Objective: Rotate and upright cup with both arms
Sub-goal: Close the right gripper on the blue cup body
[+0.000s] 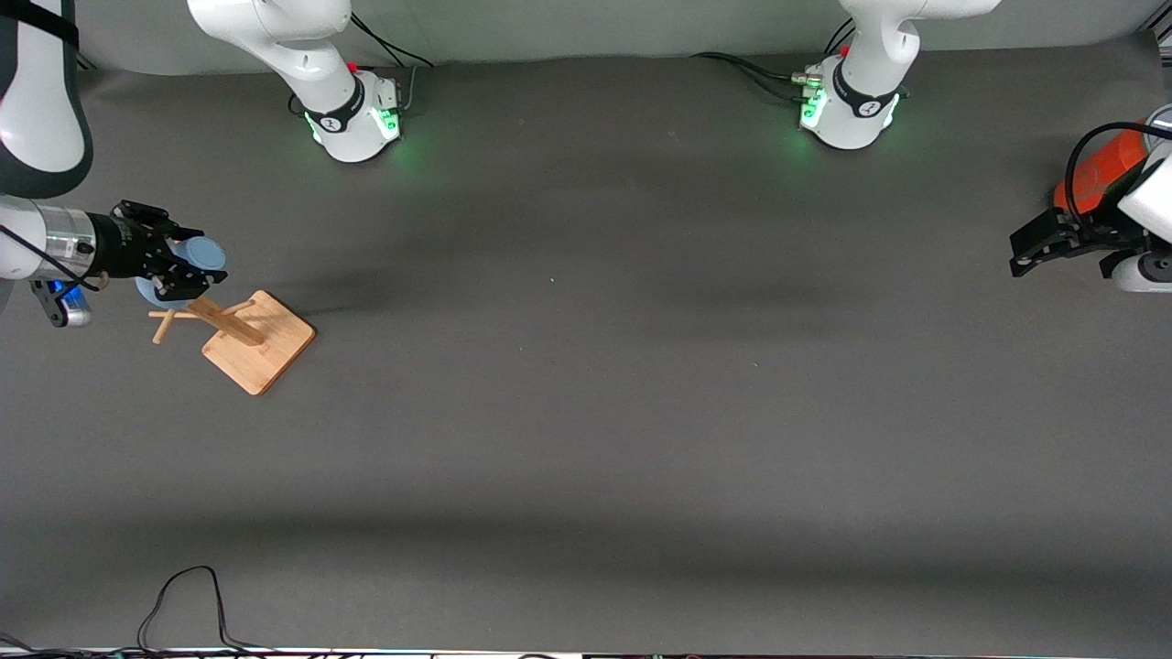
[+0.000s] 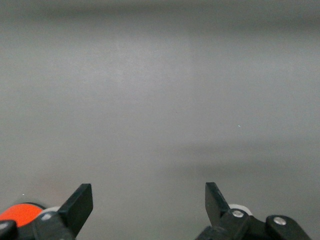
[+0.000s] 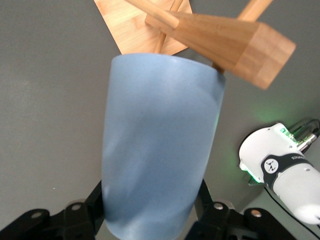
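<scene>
Worktop point(image 1: 586, 412) in the front view is a dark grey mat, with the right tool point(image 1: 179, 265) at the right arm's end, clamped on the cup point(image 1: 188, 261) and holding it in the air over a wooden stand point(image 1: 247, 339), whose post stands upright and carries short pegs. At the other end the left tool point(image 1: 1030, 252) hovers beside an orange canister point(image 1: 1094, 174), waiting, well apart from the cup. From the left wrist, that tool's two fingers point(image 2: 80, 202) stand wide apart with only bare mat between them, so it is open and empty; a sliver of orange shows at one corner. From the right wrist, the cup point(image 3: 160, 145) fills the frame, pinched between the fingers near one end, with the stand's post point(image 3: 225, 37) touching or just short of the other end; I cannot tell which. Contact is the main risk: the post sits so close that any swing while rotating could knock the cup against a peg and twist it out of the grip. A grasp so near one end also leaves much of the cup overhanging, so it could pivot or slip. Handing over to the left arm means a long carry.
</scene>
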You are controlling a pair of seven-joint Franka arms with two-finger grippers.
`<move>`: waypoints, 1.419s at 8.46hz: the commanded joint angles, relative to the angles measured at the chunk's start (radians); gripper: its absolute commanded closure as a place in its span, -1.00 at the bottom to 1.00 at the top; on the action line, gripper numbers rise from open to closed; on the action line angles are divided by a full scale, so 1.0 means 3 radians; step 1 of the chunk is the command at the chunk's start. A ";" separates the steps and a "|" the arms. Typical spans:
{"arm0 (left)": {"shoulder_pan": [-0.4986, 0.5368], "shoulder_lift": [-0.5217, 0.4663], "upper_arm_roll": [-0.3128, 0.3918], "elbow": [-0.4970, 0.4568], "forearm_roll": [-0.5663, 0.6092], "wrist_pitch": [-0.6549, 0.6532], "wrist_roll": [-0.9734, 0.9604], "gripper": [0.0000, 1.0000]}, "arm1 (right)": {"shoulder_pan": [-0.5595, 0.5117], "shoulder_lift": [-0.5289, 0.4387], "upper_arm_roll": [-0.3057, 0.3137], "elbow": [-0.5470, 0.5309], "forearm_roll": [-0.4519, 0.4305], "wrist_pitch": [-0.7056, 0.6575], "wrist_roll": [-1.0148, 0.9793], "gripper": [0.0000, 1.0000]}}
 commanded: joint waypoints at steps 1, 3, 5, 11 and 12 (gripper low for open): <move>-0.0001 0.0002 0.0004 0.0064 -0.0010 -0.0061 -0.0028 -1.00 | -0.0009 -0.0017 -0.0003 0.0081 0.0138 -0.0106 0.0165 0.30; 0.0010 0.0017 0.0009 0.0064 -0.0010 -0.0036 -0.0028 -1.00 | 0.0001 -0.0028 -0.0008 0.0136 0.0235 -0.0217 0.0319 0.30; 0.0025 0.0022 0.0009 0.0059 -0.0010 -0.0046 -0.0028 -1.00 | 0.0022 -0.0033 0.0002 0.0198 0.0301 -0.0269 0.0462 0.30; 0.0025 0.0022 0.0009 0.0059 -0.0010 -0.0056 -0.0038 -1.00 | 0.0399 -0.0033 0.0048 0.0438 0.0628 -0.0321 0.0978 0.30; 0.0025 0.0022 0.0004 0.0054 -0.0010 -0.0061 -0.0038 -1.00 | 0.0532 0.0002 0.0048 0.0509 0.0639 -0.0295 0.1009 0.30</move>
